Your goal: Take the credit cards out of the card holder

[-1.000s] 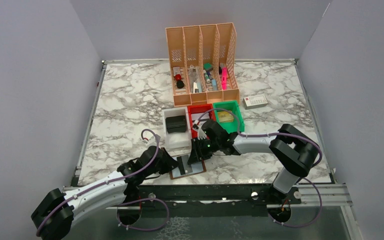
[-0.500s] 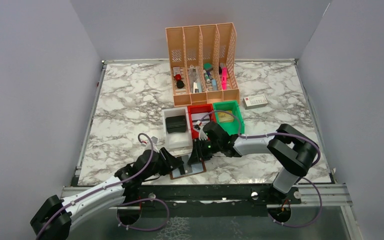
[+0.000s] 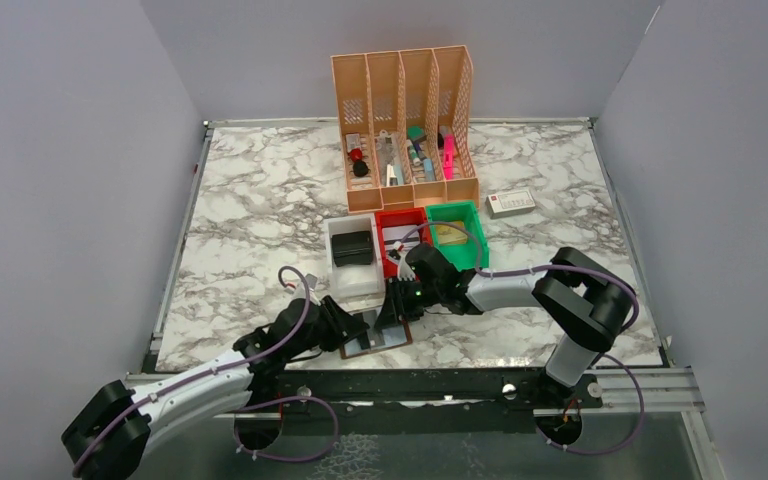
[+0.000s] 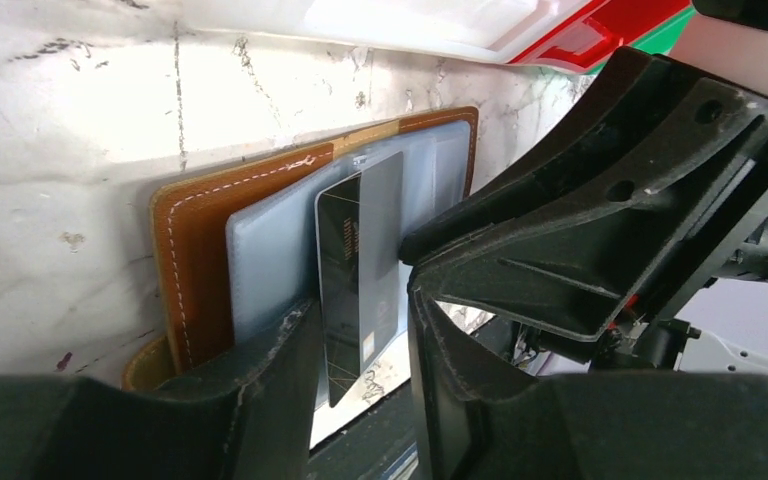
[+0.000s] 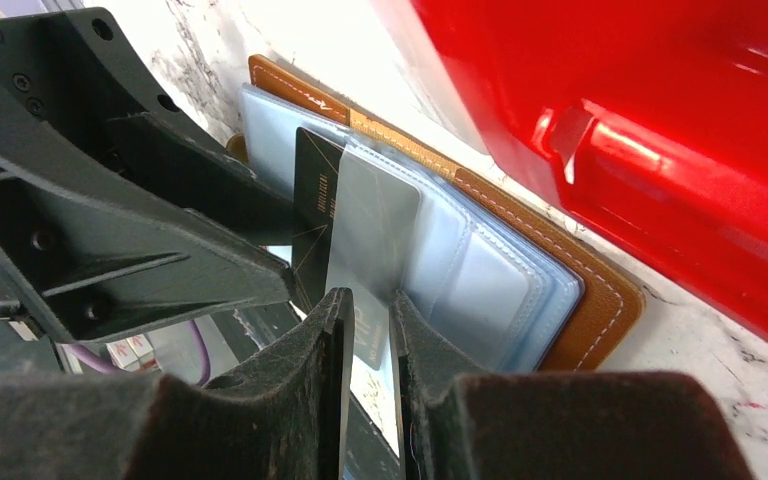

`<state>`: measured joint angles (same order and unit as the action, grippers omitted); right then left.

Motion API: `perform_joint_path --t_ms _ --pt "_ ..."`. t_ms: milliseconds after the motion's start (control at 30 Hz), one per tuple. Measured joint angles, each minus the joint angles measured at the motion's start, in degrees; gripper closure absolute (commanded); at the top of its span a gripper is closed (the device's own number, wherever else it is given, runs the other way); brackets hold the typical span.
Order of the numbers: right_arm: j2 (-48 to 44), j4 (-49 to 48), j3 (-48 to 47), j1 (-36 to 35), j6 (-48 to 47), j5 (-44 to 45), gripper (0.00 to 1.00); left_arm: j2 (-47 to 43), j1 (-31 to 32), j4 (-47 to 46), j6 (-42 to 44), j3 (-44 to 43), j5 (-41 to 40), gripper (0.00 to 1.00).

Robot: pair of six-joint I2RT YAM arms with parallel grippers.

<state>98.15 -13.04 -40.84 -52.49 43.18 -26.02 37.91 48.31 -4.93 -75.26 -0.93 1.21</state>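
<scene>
The brown card holder [image 3: 375,338] lies open near the table's front edge, its grey sleeves [image 4: 270,260] facing up. A dark credit card [image 4: 340,270] sticks out of a sleeve toward my left gripper, its covered part looking grey. My left gripper [image 3: 348,325] is at the holder's left side. Its jaws [image 4: 360,310] stand open, and the card shows through the gap without touching either finger. My right gripper [image 3: 397,308] reaches in from the right. Its fingers [image 5: 372,300] stand only narrowly apart at the covered part of the card, which shows between the tips.
A white bin [image 3: 352,250] with a black case, a red bin [image 3: 397,228] and a green bin [image 3: 457,232] stand just behind the holder. An orange file organiser [image 3: 405,120] stands further back. A white box with a red end [image 3: 511,203] lies at the right.
My left gripper has opened and shifted slightly right along the holder. My right gripper's fingers have drawn a little closer together and stayed over the holder.
</scene>
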Motion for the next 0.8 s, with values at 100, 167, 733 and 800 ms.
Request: perform_joint_path --t_ms 100,167,733,800 --pt "0.1 -0.2 0.0 0.0 0.3 -0.1 0.74 2.3 0.0 -1.3 0.5 0.0 0.5 0.76" --pt "0.1 -0.2 0.0 0.0 0.3 0.0 0.74 3.5 0.0 -1.8 1.0 0.0 0.7 0.85" --pt "-0.9 2.3 -0.7 -0.3 0.3 3.3 0.73 0.0 -0.2 14.6 8.6 -10.0 -2.7 1.0" --pt "-1.0 3.2 -1.2 -0.3 0.2 4.2 0.73 -1.4 -0.2 19.0 10.0 -12.2 -4.8 1.0"
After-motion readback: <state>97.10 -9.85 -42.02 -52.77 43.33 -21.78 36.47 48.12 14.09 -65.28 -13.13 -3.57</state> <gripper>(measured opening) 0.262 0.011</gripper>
